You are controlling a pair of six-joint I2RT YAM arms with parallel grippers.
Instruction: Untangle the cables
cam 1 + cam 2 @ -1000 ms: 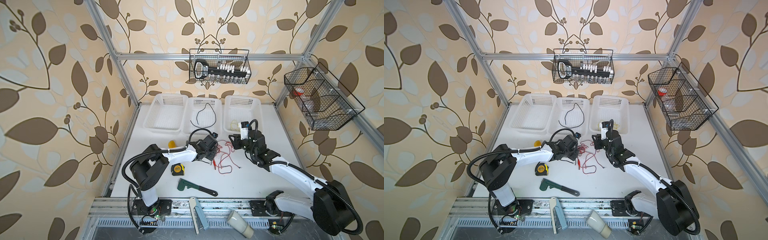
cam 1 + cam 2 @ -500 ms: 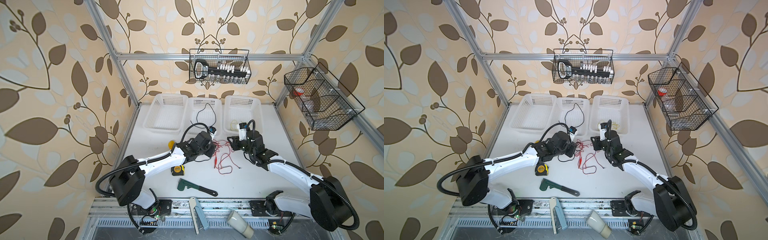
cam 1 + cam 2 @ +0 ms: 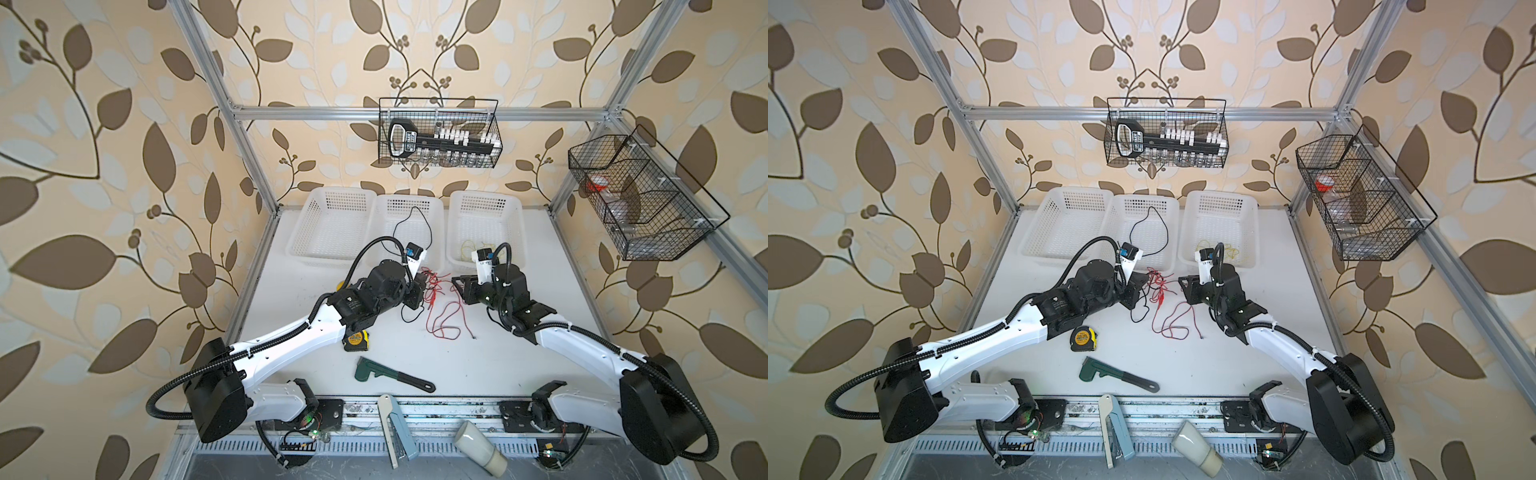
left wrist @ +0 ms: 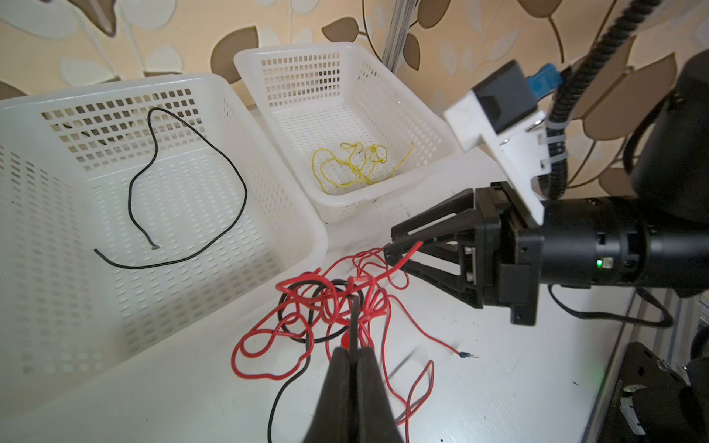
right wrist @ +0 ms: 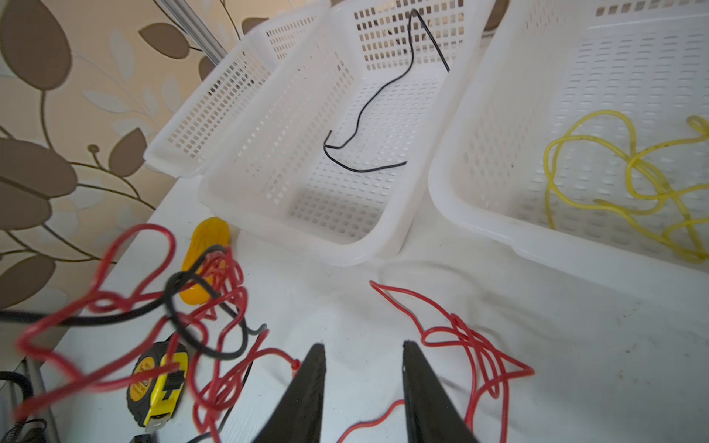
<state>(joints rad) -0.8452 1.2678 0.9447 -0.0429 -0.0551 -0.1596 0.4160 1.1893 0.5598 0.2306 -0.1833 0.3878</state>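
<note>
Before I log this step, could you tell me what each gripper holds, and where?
The left gripper is shut on the cables at the red tangle's knot; the right gripper is open, gripping nothing.

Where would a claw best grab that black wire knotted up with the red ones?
The black wire: grip its free tail, which trails clear of the red tangle. Come from above, claw straddling it; bare table flanks it.

White baskets [image 3: 336, 201], yellow tape measure [image 3: 354, 340], green wrench [image 3: 368, 371], beige cup [image 3: 480, 453]
</note>
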